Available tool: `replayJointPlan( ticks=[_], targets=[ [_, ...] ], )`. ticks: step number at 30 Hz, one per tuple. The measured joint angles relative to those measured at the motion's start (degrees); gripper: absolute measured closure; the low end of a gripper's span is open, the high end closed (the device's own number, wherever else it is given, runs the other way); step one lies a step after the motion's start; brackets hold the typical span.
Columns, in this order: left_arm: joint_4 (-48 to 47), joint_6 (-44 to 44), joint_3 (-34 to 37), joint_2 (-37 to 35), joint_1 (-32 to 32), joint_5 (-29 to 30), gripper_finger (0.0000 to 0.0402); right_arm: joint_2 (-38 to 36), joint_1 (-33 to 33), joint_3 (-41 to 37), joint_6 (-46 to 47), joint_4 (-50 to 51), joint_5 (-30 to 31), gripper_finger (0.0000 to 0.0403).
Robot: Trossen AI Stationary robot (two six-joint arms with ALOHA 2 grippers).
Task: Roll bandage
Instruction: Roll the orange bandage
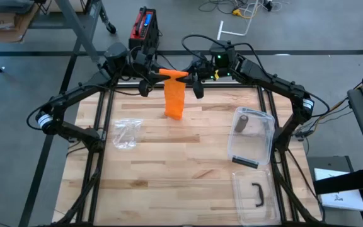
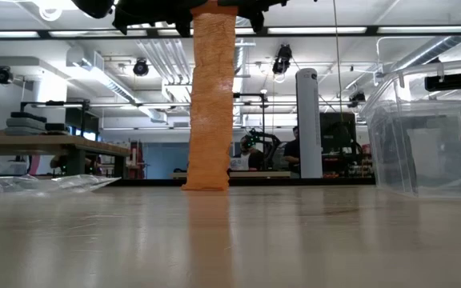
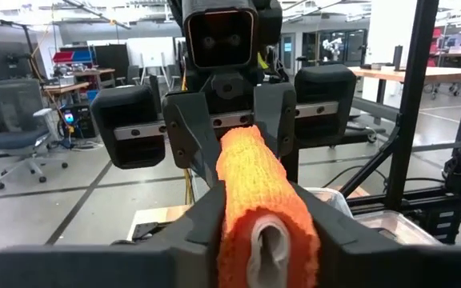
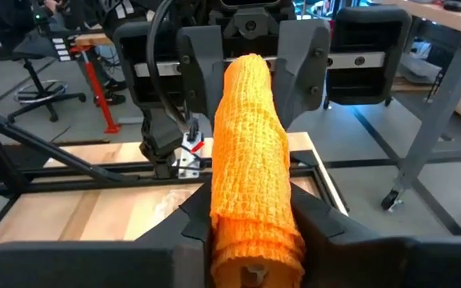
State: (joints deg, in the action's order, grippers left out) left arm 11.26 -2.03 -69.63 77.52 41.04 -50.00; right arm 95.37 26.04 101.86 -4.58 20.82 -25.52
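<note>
Left claw (image 1: pixel 158 71) and right claw (image 1: pixel 188 74) both clamp the orange bandage roll (image 1: pixel 172 73) high at twelve o'clock, its tail (image 1: pixel 174 101) hanging to the wooden bench (image 1: pixel 169 170). No readable writing. Clear bin (image 1: pixel 252 135) at three o'clock; workshop behind.

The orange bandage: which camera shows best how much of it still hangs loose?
The low view: the orange bandage hangs as one full strip from the grippers down to the table. The high view foreshortens the strip. Both wrist views show only the rolled part clamped between the fingers.
</note>
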Motion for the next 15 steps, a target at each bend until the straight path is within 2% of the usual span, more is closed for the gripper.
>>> replayJointPlan(
  ticks=[3, 6, 10, 15],
  targets=[
    [0.0, -0.7, 0.0, 0.0, 0.0, 0.0, 0.0334, 0.0, -0.2, 0.0, 2.3, 0.0, 0.0, 0.0296],
    [-0.1, -2.5, 0.0, 0.0, 0.0, 0.0, 0.0344, 0.0, -0.2, 0.0, 6.6, -0.1, -1.2, 0.0276],
    [0.3, -7.7, 0.0, 0.0, 0.0, -0.6, 0.0334, -0.1, -0.1, 0.0, 12.5, -0.6, -5.1, 0.0232],
    [2.3, -15.9, 0.0, 0.0, -0.4, -0.4, 0.032, -0.3, 0.0, 0.0, 19.4, -1.7, -6.0, 0.0164]
  ],
)
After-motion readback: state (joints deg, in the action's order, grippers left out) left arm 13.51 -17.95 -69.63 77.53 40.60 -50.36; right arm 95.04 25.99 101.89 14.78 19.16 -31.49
